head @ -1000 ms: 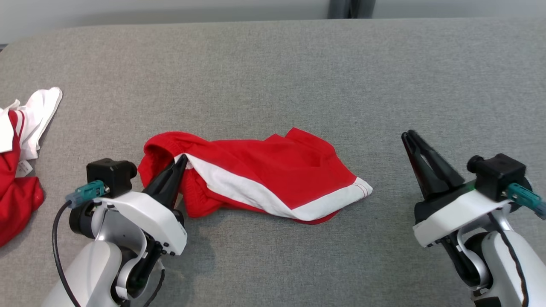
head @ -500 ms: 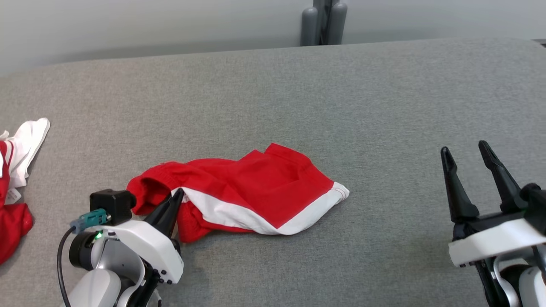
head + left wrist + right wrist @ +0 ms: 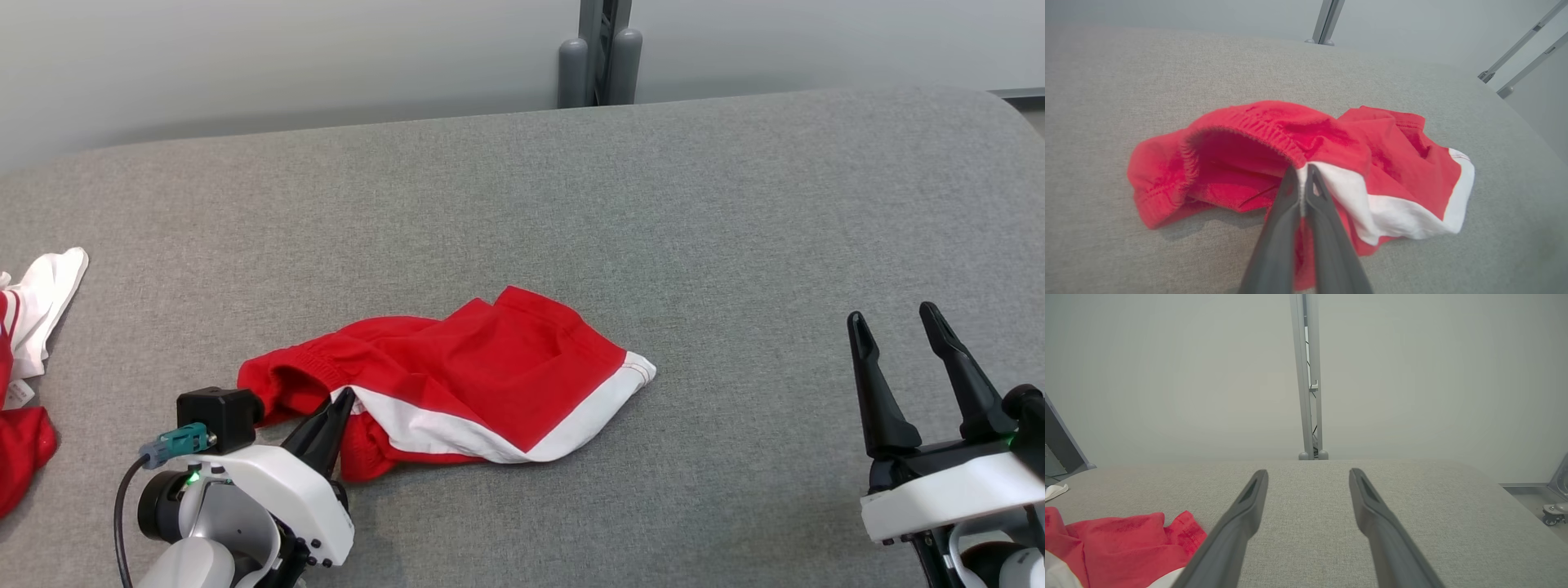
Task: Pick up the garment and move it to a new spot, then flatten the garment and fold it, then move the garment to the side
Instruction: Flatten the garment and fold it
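**A:** Where does the garment (image 3: 482, 384) lie?

**B:** Low and left of centre in the head view, crumpled on the grey padded surface (image 3: 694, 204). Its long axis runs from the lower left towards the right and climbs only slightly. The elastic waistband (image 3: 1257, 126) is the left end and the white-trimmed hem (image 3: 629, 371) is the right end.

**A:** And the fingers?

**B:** The left gripper (image 3: 339, 400) is pinched tight on the cloth just below the waistband, where the white stripe begins. In the left wrist view the two fingers meet with fabric between them. I can't say whether they have one layer or several, because the folds hide that. The right gripper (image 3: 890, 314) stands at the lower right with its fingers spread and nothing between them.

**A:** So which arm is nearer the free end?

**B:** The right one, though it is well apart from the hem. From those fingers the cloth lies to the left and a little down the frame. In the right wrist view the red shows only at the lower left corner. I'd judge that spreading the garment flat calls for that arm to cross leftwards to the hem.
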You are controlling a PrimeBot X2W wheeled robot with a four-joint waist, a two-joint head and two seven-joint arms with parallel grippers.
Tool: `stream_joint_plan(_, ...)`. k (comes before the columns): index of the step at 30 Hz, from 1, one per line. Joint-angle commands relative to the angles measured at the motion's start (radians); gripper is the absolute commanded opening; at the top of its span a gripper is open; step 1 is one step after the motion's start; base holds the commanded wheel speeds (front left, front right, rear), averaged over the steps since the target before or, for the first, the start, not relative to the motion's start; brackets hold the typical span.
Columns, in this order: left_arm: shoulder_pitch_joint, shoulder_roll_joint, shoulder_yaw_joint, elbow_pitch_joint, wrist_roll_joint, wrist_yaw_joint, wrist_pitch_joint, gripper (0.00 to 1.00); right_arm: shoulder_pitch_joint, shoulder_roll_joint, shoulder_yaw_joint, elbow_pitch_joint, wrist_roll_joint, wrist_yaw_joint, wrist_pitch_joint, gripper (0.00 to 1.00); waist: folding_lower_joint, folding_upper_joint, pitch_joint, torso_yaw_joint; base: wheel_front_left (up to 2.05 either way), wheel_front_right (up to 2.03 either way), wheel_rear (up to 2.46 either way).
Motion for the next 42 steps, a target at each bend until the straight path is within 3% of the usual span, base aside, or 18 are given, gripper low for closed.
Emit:
stream_joint_plan(1, 0.001, 0.006, 0.0, -0.003, -0.008, 0.0, 0.001, 0.0, 0.006, -0.001, -0.002, -0.004, 0.001, 0.0, 0.001, 1.0, 0.0, 0.0, 0.001, 0.001, 0.0, 0.0, 0.0)
stream_joint_plan(10, -0.023, 0.006, -0.008, -0.005, -0.008, -0.008, 0.004, 0.0, -0.025, -0.033, 0.055, 0.019, 0.027, 0.0, 0.037, 1.0, 0.0, 0.0, 0.016, 0.013, 0.0, 0.0, 0.0)
stream_joint_plan(20, -0.077, -0.005, -0.03, -0.01, 0.009, -0.02, 0.014, 0.0, -0.099, -0.168, 0.282, 0.135, 0.192, 0.0, 0.279, 1.0, 0.0, 0.0, 0.088, 0.057, 0.0, 0.0, 0.0)
stream_joint_plan(35, -0.161, -0.042, -0.055, 0.027, 0.02, -0.053, -0.012, 0.0, -0.313, -0.267, 0.474, 0.308, 0.269, 0.0, 0.242, 0.99, 0.0, 0.0, 0.2, 0.122, 0.0, 0.0, 0.0)
stream_joint_plan(36, -0.165, -0.044, -0.056, 0.031, 0.019, -0.054, -0.015, 0.0, -0.32, -0.271, 0.487, 0.316, 0.28, 0.0, 0.243, 0.49, 0.0, 0.0, 0.204, 0.124, 0.0, 0.0, 0.0)
stream_joint_plan(37, -0.168, -0.045, -0.055, 0.035, 0.019, -0.055, -0.018, 0.0, -0.327, -0.276, 0.5, 0.32, 0.287, 0.0, 0.239, 0.18, 0.0, 0.0, 0.208, 0.126, 0.0, 0.0, 0.0)
stream_joint_plan(38, -0.172, -0.046, -0.054, 0.037, 0.018, -0.057, -0.019, 0.0, -0.334, -0.281, 0.504, 0.325, 0.293, 0.0, 0.234, 0.0, 0.0, 0.0, 0.211, 0.127, 0.0, 0.0, 0.0)
stream_joint_plan(42, -0.179, -0.049, -0.048, 0.046, 0.019, -0.059, -0.04, 0.0, -0.346, -0.289, 0.514, 0.326, 0.308, 0.0, 0.204, 0.0, 0.0, 0.0, 0.218, 0.128, 0.0, 0.0, 0.0)
